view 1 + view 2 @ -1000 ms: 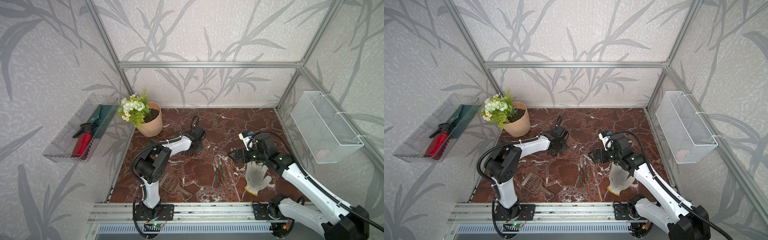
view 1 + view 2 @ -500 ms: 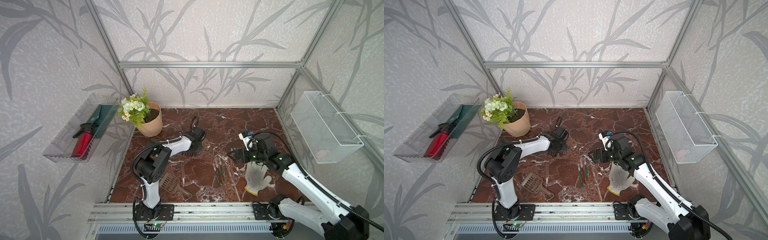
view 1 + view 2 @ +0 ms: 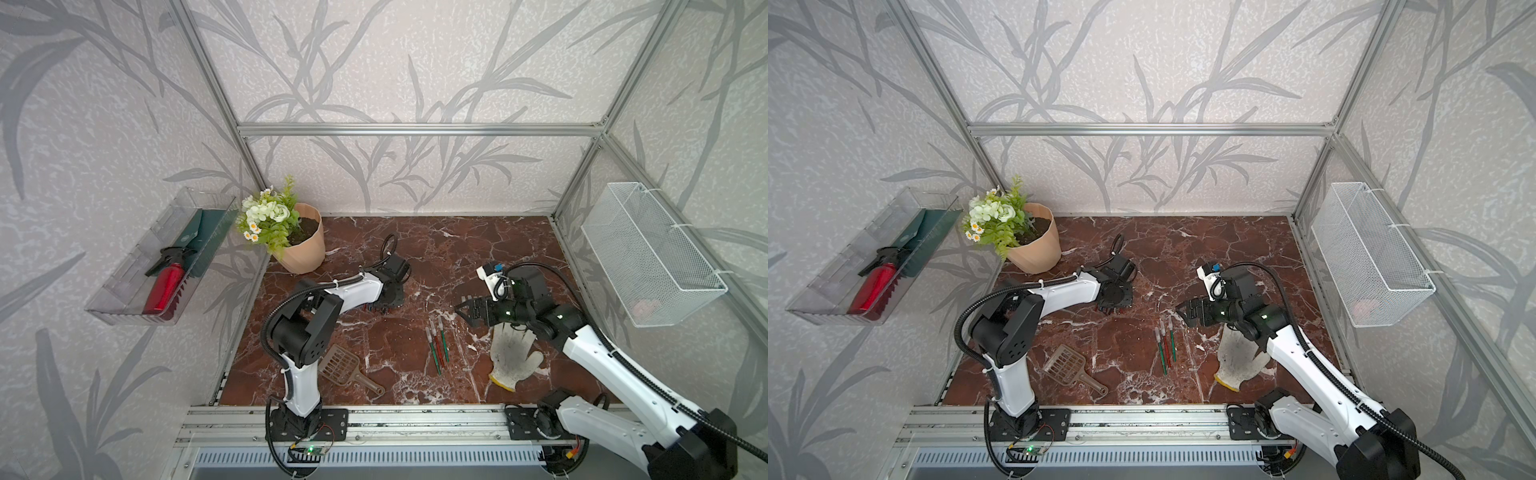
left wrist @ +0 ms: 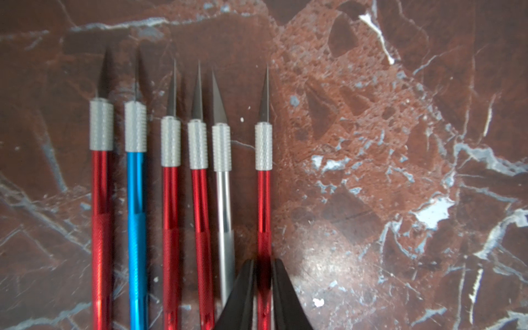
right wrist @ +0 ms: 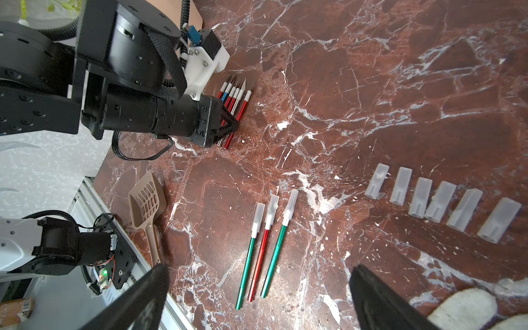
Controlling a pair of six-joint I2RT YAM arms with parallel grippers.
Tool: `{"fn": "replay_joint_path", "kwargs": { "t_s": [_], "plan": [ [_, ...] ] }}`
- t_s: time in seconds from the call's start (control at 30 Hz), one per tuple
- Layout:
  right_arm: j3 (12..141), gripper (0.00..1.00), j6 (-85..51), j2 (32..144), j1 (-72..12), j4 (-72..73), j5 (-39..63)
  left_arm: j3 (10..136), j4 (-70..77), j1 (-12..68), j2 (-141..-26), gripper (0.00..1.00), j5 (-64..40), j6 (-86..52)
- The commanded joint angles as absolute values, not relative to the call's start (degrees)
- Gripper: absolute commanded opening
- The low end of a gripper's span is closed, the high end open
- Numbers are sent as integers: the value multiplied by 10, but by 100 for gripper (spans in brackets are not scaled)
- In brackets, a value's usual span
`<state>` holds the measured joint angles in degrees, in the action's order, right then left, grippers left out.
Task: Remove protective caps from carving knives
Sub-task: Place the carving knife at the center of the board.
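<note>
Looks like the set-down: left gripper (image 4: 263, 261), jaws narrow astride the red-handled bare-bladed carving knife (image 4: 264, 200) ending the uncapped row (image 5: 234, 94). Gripping or free, can't tell. The right gripper (image 3: 467, 309) gapes wide; next needs one of three translucent-capped knives (image 5: 261, 251) lying nearby.

Bright, even, diffuse light in both top views; shadows faint and soft-edged. Left wrist view: glare patch on the table (image 4: 323, 265) at five o'clock; carving knives (image 4: 197, 148) slightly soft; left pincer (image 4: 263, 268) blurred at six o'clock. Right wrist view: sharp mid-frame; right pincer (image 5: 260, 270) out of focus at seven and five o'clock.
</note>
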<state>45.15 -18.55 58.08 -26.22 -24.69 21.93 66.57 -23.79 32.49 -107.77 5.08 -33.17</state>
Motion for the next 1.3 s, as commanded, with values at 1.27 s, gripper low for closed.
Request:
{"fn": "replay_joint_path", "kwargs": {
  "t_s": [1.27],
  "plan": [
    [418, 99, -206, 511, -265, -344, 164, 501, -173, 567, -896, 17, 96, -592]
  ]
}}
